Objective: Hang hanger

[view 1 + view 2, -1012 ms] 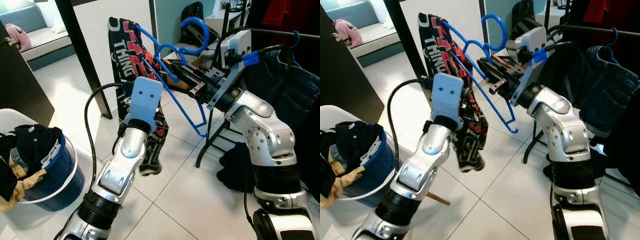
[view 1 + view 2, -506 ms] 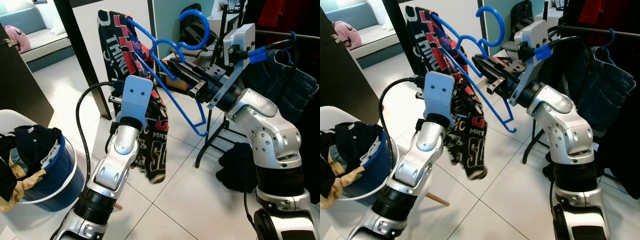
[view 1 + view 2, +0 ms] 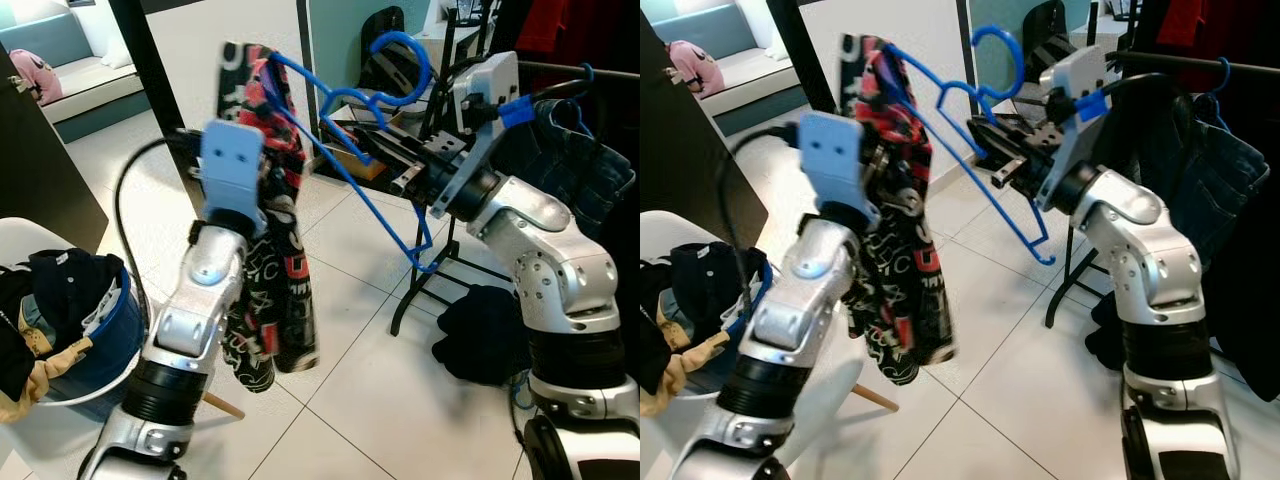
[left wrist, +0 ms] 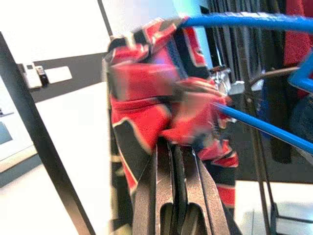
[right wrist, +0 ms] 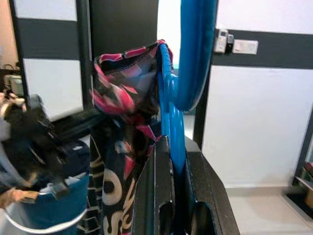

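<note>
High in the air between the two arms, the blue hanger (image 3: 365,165) is held up with its hook (image 3: 402,68) pointing at the ceiling. A red and black shirt (image 3: 270,220) is draped over the hanger's far end and hangs down toward the floor.

The right gripper (image 3: 408,172) has its fingers pinched tight on the hanger's bar, just under the hook. The left gripper (image 4: 171,161) has its fingers squeezed on the shirt cloth near the top.

Half a second ago the shirt was spread wide and slanted. Now the left arm has swung up and over to the robot's left, and the shirt hangs in a straighter, bunched strip. The hanger has stayed at about the same height and its hook has come a bit closer to the dark rail (image 3: 590,70) on the robot's right. Blue jeans (image 3: 575,165) already hang on that rail from another blue hook.

It looks like the shirt is only on the hanger's far end. The hook is not on the rail yet. The next job is likely to keep hold of the cloth and shift it along the hanger, then carry the hook over to the rail.

A blue bucket (image 3: 95,350) of clothes sits on a white chair by the left arm.
</note>
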Controlling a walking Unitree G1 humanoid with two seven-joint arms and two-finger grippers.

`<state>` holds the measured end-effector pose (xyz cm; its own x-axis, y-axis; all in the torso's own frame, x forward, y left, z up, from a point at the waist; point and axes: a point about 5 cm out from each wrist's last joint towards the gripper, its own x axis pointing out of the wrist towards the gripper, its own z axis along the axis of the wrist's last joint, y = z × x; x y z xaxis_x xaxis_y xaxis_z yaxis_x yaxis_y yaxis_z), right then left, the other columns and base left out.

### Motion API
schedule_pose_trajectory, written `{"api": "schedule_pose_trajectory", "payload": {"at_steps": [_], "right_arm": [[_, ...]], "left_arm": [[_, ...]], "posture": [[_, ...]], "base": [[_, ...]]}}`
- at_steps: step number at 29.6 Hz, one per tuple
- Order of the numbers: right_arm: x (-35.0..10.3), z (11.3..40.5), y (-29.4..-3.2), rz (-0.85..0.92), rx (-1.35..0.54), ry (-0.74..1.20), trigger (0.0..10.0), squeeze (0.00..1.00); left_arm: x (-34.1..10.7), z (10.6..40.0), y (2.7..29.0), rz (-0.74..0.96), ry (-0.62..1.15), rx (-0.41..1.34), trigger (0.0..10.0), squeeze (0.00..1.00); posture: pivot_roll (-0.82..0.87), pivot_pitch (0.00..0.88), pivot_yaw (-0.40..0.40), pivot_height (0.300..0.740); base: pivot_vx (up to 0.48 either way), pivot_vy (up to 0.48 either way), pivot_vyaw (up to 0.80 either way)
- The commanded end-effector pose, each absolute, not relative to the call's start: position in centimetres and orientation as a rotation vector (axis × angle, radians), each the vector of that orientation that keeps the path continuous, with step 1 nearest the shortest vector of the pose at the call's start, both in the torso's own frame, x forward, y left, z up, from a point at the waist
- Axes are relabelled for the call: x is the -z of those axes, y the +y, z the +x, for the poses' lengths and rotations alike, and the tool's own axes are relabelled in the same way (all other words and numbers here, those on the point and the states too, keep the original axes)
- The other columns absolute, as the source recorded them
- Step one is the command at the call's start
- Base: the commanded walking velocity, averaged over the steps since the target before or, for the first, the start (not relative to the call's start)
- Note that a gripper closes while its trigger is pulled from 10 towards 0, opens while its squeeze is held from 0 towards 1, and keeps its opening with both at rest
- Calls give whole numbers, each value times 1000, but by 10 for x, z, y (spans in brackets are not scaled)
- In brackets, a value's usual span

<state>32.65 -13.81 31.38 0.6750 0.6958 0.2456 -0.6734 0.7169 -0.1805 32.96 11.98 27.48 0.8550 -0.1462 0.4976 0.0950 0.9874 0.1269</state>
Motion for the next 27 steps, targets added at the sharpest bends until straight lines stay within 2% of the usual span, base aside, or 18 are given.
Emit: {"api": "schedule_pose_trajectory", "payload": {"at_steps": [1,2,3,8,14,15,17,18,21,22,23,25,27], "right_arm": [[-323,327,-143,-83,-741,-341,10000,0],[-323,327,-143,-83,-741,-341,10000,0],[-322,329,-151,-100,-712,-325,10000,0],[-316,329,-163,-159,-704,-282,10000,0],[-312,327,-172,-207,-713,-251,10000,0],[-309,324,-186,-256,-718,-220,10000,0],[-309,324,-186,-256,-718,-220,10000,0],[-306,317,-203,-317,-732,-181,10000,0],[-306,317,-203,-317,-732,-181,10000,0],[-303,307,-218,-379,-764,-136,10000,0],[-303,307,-218,-379,-764,-136,10000,0],[-297,287,-237,-458,-841,-52,10000,0],[-295,282,-239,-468,-865,-30,10000,0]], "left_arm": [[-283,330,134,137,-557,119,0,0],[-283,330,134,137,-557,119,0,0],[-287,330,147,162,-563,116,0,0],[-296,328,160,199,-590,154,0,0],[-302,327,161,227,-613,200,0,0],[-308,326,162,262,-633,253,0,0],[-308,326,162,262,-633,253,0,0],[-314,326,163,319,-652,319,0,0],[-314,326,163,319,-652,319,0,0],[-320,325,164,392,-672,389,0,0],[-320,325,164,392,-672,389,0,0],[-332,323,161,509,-709,532,0,0],[-337,322,157,537,-726,593,0,0]], "posture": [[-78,0,79,740],[-78,0,79,740],[-74,0,78,740],[-70,0,76,740],[-69,0,77,740],[-65,0,80,740],[-65,0,80,740],[-66,0,87,740],[-66,0,87,740],[-66,0,96,740],[-66,0,96,740],[-70,0,108,740],[-70,0,110,740]], "base": [[0,0,0],[0,0,0],[0,0,0],[0,0,0],[0,0,0],[0,0,0],[0,0,0],[0,0,0],[0,0,0],[0,0,0],[0,0,0],[0,0,0],[0,0,0]]}}
